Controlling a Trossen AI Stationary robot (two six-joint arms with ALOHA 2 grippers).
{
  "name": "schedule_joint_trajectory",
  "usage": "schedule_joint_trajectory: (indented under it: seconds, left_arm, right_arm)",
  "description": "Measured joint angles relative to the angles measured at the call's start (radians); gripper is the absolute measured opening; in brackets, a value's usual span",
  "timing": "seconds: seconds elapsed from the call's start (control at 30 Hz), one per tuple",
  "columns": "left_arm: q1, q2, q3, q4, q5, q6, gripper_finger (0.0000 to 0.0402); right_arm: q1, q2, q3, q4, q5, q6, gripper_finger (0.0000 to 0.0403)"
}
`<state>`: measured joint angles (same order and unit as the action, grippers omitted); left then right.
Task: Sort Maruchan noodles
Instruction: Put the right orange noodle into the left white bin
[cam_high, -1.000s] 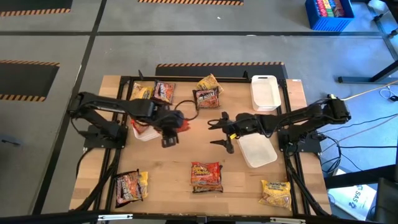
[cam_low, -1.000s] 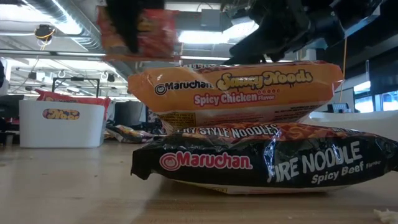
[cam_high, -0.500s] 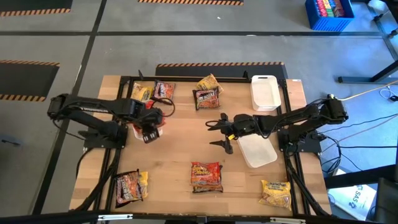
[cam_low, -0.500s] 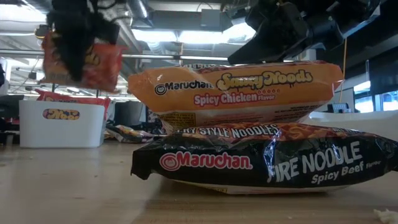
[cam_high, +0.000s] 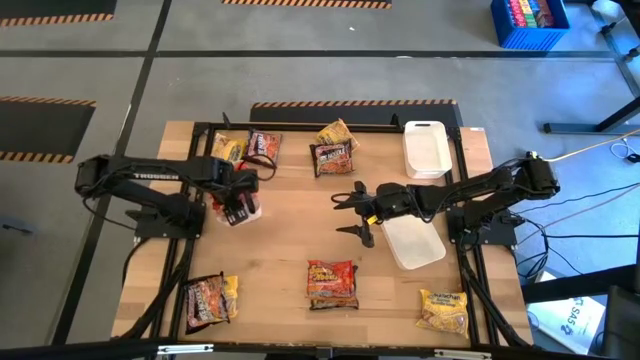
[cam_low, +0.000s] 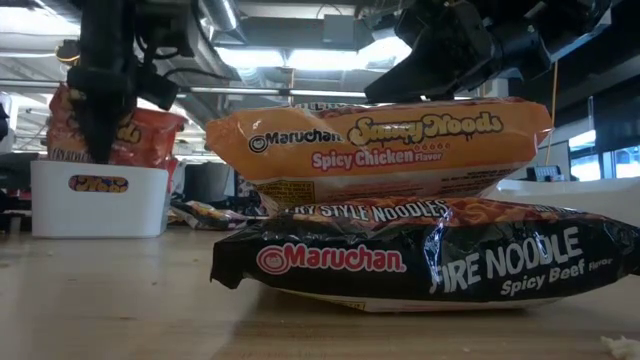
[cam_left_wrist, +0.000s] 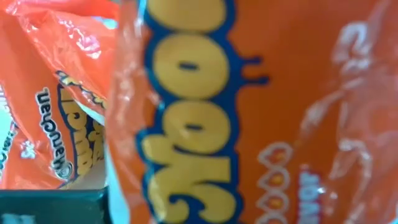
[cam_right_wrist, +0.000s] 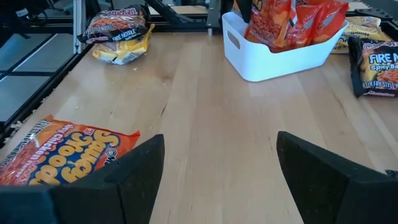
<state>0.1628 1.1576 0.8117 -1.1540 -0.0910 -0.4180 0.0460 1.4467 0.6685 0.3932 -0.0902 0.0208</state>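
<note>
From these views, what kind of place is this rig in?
Likely a robotics lab or workshop: hazard-striped floor tape around the wooden table, exposed ceiling ducts overhead, and a blue storage crate on the concrete floor.

Grey floor with hazard-striped tape, blue crate.

- The left gripper hangs over the bin at the desk's left side.
- Packets stand inside the bin.
- The right gripper sits right of the bin, mid-desk.
- A stacked pair lies nearer the front edge than the bin.
</note>
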Motion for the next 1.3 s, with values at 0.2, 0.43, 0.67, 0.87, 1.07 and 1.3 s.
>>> schedule_joint_trajectory:
  seconds: [0.2, 0.43, 0.67, 0.87, 1.07, 1.3]
  left_arm:
    - [0.032, 0.000, -0.051, 0.098, 0.000, 0.059, 0.0195]
    - [0.067, 0.000, -0.118, 0.156, 0.000, 0.097, 0.0195]
    - [0.071, 0.000, -0.163, 0.174, 0.003, 0.110, 0.0195]
    - [0.071, 0.030, -0.163, 0.178, 0.002, 0.107, 0.0195]
    - [0.070, 0.091, -0.154, 0.175, -0.045, 0.091, 0.0207]
    - [0.071, 0.094, -0.116, 0.090, -0.081, 0.084, 0.0255]
  right_arm:
    - [0.000, 0.000, 0.000, 0.000, 0.000, 0.000, 0.0287]
    - [0.000, 0.000, 0.000, 0.000, 0.000, 0.000, 0.0287]
    - [0.000, 0.000, -0.001, 0.000, 0.000, 0.000, 0.0287]
    - [0.000, 0.000, -0.001, 0.000, 0.000, 0.000, 0.0287]
    - [0.000, 0.000, -0.001, -0.002, -0.008, 0.000, 0.0287]
    - [0.000, 0.000, -0.001, -0.002, -0.027, 0.000, 0.0287]
